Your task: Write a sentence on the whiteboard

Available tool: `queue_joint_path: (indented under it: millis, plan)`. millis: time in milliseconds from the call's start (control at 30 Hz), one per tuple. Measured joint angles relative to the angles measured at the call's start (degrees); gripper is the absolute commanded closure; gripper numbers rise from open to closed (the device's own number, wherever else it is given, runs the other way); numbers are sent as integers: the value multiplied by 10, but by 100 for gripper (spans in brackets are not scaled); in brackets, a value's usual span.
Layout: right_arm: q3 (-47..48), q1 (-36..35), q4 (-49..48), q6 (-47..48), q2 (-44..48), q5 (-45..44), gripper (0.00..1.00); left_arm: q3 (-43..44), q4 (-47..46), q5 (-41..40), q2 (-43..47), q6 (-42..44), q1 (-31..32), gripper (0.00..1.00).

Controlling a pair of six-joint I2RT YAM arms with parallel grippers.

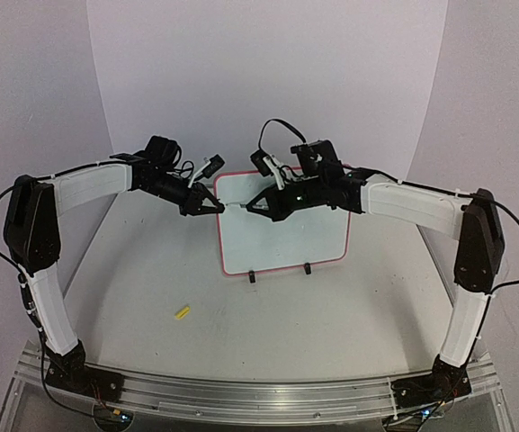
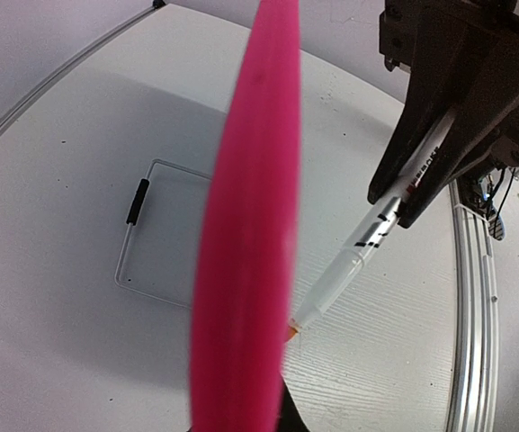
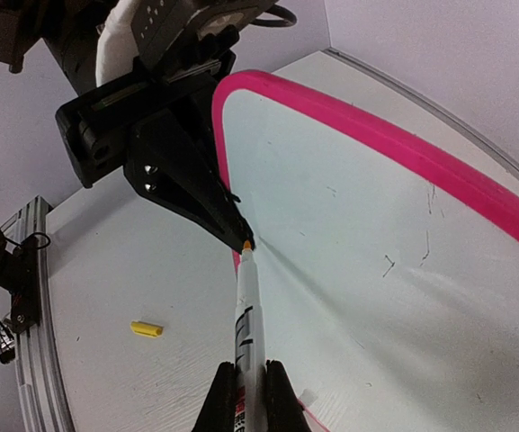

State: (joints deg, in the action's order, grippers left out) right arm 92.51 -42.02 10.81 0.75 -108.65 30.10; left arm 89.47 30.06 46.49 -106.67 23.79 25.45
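white table (image 1: 133, 270) and plain walls surround the whiteboard (image 1: 281, 229), which stands upright on two black feet just ahead of both sets of fingertips. the left gripper (image 1: 212, 205) looks pinched on its pink side edge; the right gripper (image 3: 246, 396) is clamped on a marker (image 3: 246, 306) whose tip reaches past the fingers to that same edge. to write well, hold the board firm, slide the tip inward off the frame, press lightly. only a few faint marks (image 3: 387, 265) show on the white face, nothing readable
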Motion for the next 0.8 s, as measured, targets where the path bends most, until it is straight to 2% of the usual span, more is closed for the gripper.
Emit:
queue_joint_path:
  millis: [800]
  plan:
    - [7,-8,3,1,-7,-48,100,0,0,-2,0,0,1,100]
